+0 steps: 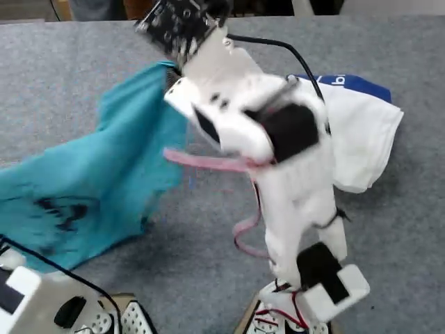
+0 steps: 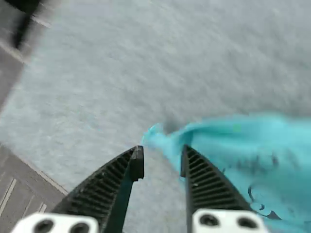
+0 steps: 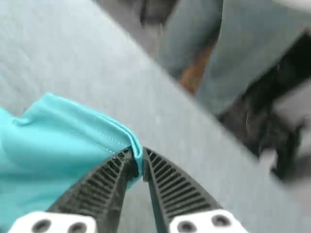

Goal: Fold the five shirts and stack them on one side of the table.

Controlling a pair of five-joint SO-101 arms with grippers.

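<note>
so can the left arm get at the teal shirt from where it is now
Probably yes. The left claw is open with a corner of the teal shirt just past its tips, and only grey table shows between them.

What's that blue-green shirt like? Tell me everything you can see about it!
The teal shirt looks like thin, soft cloth with a dark print on it. It hangs rumpled and unfolded over the grey table, on the left side of the high view. One stitched hem is pinched in the right gripper and seems pulled up toward the table's far side. Another pointed corner is by the open left gripper, close to one finger.
</note>
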